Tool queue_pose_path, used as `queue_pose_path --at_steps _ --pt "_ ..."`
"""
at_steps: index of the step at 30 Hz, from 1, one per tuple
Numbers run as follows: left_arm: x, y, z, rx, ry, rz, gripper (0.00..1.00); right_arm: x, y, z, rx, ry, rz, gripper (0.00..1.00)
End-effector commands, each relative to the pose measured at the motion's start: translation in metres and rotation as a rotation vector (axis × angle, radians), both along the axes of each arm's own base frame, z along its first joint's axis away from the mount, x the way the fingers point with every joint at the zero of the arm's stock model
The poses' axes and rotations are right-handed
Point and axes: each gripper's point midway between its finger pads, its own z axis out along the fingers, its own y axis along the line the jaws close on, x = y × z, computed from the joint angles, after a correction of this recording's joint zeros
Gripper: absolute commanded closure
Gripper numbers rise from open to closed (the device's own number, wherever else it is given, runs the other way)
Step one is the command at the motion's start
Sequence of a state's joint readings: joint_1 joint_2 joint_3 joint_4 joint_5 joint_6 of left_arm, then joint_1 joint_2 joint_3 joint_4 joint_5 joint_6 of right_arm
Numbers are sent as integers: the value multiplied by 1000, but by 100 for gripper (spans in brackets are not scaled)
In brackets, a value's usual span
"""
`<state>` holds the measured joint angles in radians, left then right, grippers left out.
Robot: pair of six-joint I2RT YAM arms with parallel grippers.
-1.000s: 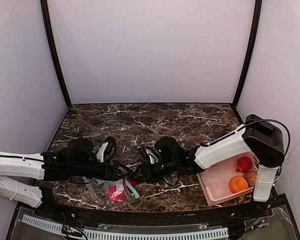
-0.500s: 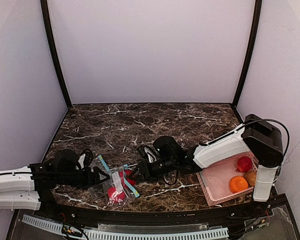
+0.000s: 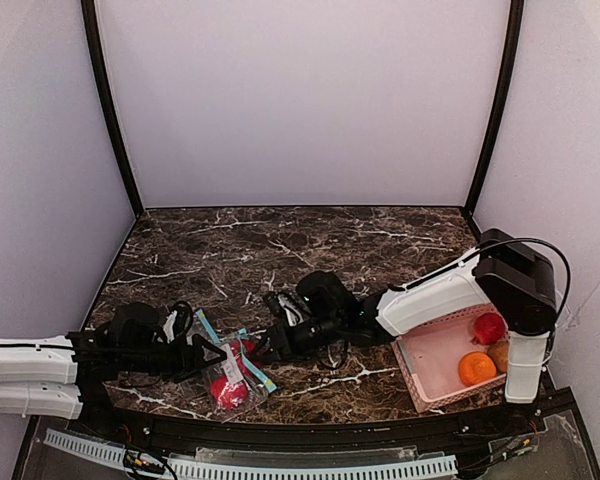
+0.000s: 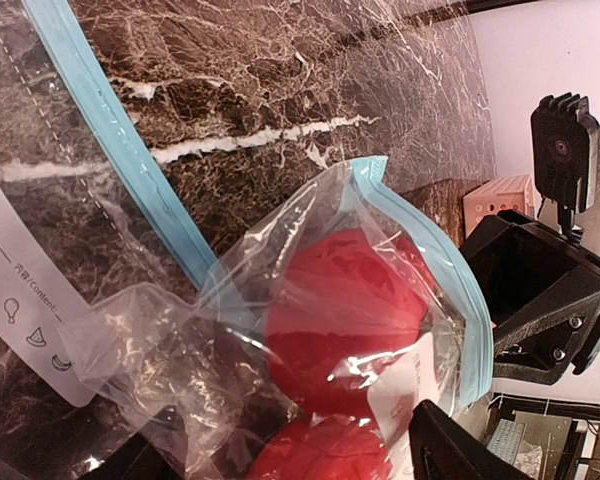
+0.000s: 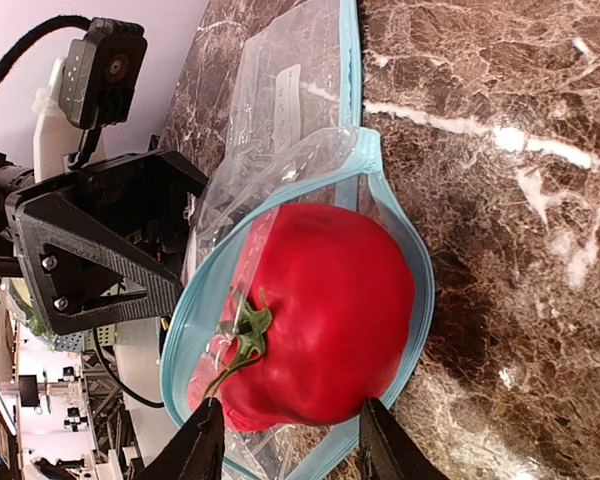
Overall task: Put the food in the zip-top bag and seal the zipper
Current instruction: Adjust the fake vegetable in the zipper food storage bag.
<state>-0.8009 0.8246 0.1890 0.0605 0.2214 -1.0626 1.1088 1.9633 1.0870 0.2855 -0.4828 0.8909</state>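
The clear zip-top bag (image 3: 223, 374) with a blue zipper lies at the near left of the table. In the left wrist view the bag (image 4: 230, 300) holds two red fruits (image 4: 345, 320), one behind the other. My left gripper (image 3: 212, 355) is open, and its fingers straddle the bag's closed end (image 4: 295, 460). My right gripper (image 3: 265, 345) is shut on a red tomato (image 5: 320, 310) by its near end (image 5: 292, 440). The tomato sits inside the bag's open blue mouth (image 5: 395, 230). A red fruit (image 3: 488, 328) and an orange fruit (image 3: 476, 368) lie in the pink basket (image 3: 420, 385).
The pink basket stands at the near right, beside the right arm's base, and also holds a brown item (image 3: 501, 353). The left arm lies low along the near left edge. Purple walls close in the marble table (image 3: 300, 250).
The left arm pulled back to the left, leaving the bag in place, then barely moved. The right gripper followed leftward with the tomato at the bag's mouth.
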Motion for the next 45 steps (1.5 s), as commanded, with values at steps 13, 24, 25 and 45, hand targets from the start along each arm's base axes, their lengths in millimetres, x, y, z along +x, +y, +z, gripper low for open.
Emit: queue_pose_path --at_steps 13,24,25,45 --pt "2 -15 3 -51 -10 -50 24 -13 30 19 115 -55 137 56" --pt "3 -19 4 -62 -9 -61 25 -17 36 14 135 -33 159 56" --pt "3 -19 3 -59 -8 -58 25 -18 36 15 140 -32 161 56" --pt "6 -7 3 -1 -23 -28 25 -33 -25 9 -101 -80 33 11"
